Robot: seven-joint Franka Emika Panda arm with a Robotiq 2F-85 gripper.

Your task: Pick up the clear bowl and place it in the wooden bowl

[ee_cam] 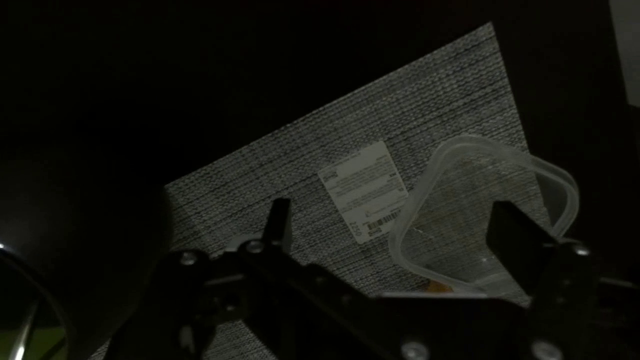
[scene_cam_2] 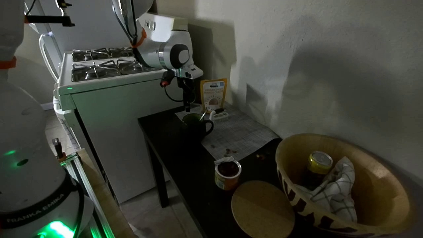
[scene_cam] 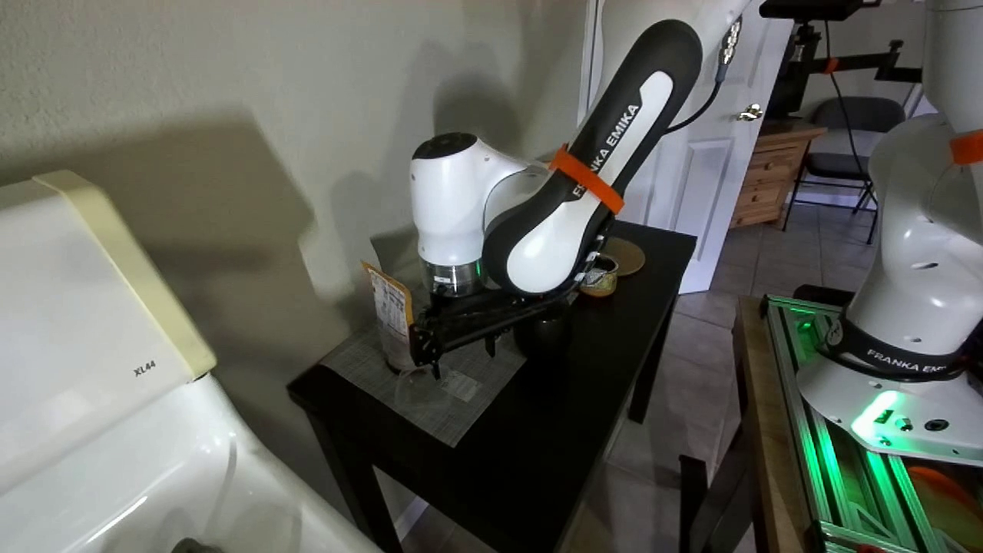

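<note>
The clear bowl [ee_cam: 470,220] is a see-through, rounded-square container standing on the grey placemat. It shows faintly in an exterior view [scene_cam: 421,390] near the mat's end by the stove. In the other views outside I cannot make it out. My gripper [ee_cam: 391,215] is open and empty above the mat. In the wrist view one finger overlaps the bowl's inside and the other lies left of it, past the label. The gripper shows in both exterior views [scene_cam: 463,359] [scene_cam_2: 187,107]. The wooden bowl [scene_cam_2: 380,188], large with dark zigzag marks, stands at the table's far end from the gripper.
The wooden bowl holds a yellow can [scene_cam_2: 319,163] and a checked cloth [scene_cam_2: 335,193]. A dark mug [scene_cam_2: 193,129] with a spoon, an orange-white pouch [scene_cam_2: 213,94], a white brush [scene_cam_2: 219,115], an opened tin [scene_cam_2: 228,175] and a round board [scene_cam_2: 262,211] stand nearby. The wall borders the table.
</note>
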